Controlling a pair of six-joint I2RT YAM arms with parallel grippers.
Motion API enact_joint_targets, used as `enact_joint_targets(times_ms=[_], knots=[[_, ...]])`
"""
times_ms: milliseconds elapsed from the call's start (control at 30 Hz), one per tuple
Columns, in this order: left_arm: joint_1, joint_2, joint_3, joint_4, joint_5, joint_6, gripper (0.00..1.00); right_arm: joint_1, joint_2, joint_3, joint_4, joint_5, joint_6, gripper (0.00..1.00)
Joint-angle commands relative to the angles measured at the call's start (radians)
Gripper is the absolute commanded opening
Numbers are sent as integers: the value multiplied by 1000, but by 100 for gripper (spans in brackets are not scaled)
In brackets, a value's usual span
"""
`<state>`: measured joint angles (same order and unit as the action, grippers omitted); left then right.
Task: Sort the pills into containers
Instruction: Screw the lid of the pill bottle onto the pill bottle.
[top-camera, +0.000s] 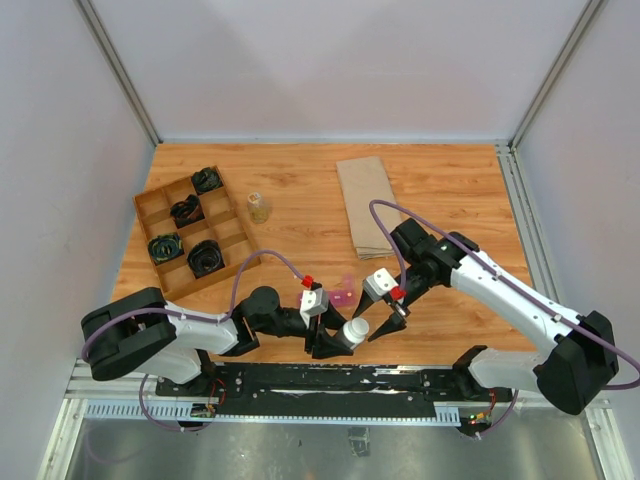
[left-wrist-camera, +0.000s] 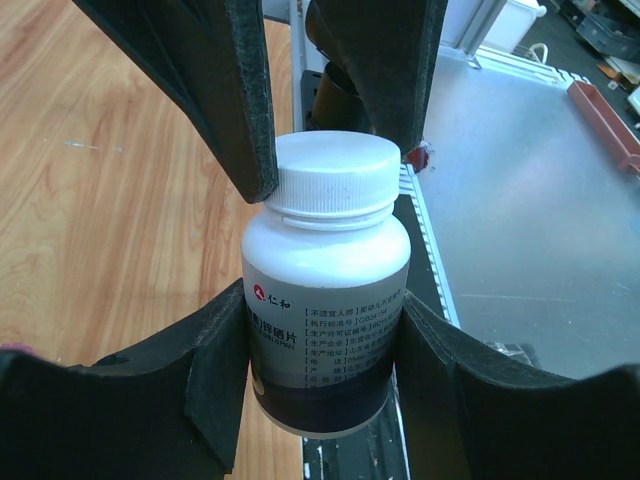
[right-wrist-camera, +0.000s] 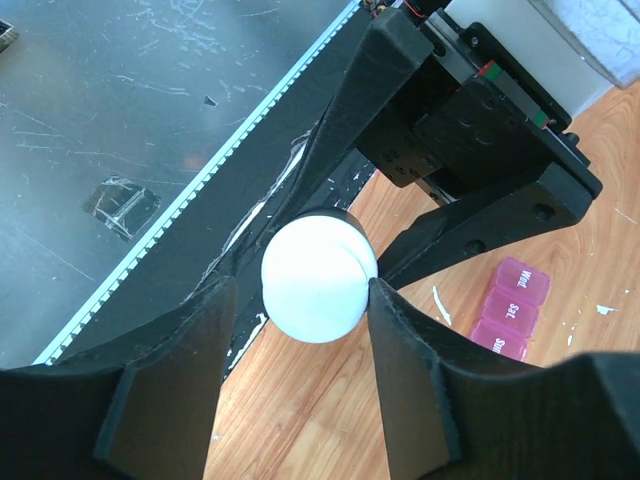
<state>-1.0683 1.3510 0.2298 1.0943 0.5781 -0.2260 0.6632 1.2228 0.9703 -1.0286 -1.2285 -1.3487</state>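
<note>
My left gripper (top-camera: 333, 344) (left-wrist-camera: 322, 352) is shut on the body of a white pill bottle (top-camera: 354, 332) (left-wrist-camera: 325, 300) with a white screw cap (left-wrist-camera: 334, 172), held near the table's front edge. My right gripper (top-camera: 376, 331) (right-wrist-camera: 298, 288) is open and straddles that cap (right-wrist-camera: 318, 278). One finger touches the cap and a small gap shows at the other. The magenta-pink strip of containers (top-camera: 343, 296) (right-wrist-camera: 511, 308) lies with one lid open on the wood just behind the grippers. No loose pills show.
A brown wooden divided tray (top-camera: 232, 228) with black items stands at the back left. A small clear bottle (top-camera: 259, 207) stands beside it. A folded brown paper (top-camera: 364, 205) lies at the back centre. The metal rail (top-camera: 330, 385) runs along the near edge.
</note>
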Motion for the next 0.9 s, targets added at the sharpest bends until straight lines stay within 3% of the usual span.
enact_joint_targets(times_ms=[0,400,600,867], knots=[[-1,-17,30,22,-18,12,0,24,0,15,34,11,78,55],[-1,-52,30,-5,-67,7,0,36,-7,7,91,43,150,48],[-1,-82,24,-18,-167,-6,0,36,-18,-5,139,60,207,40],[0,-136,13,65,-343,-18,0,37,-15,-31,353,149,488,27]])
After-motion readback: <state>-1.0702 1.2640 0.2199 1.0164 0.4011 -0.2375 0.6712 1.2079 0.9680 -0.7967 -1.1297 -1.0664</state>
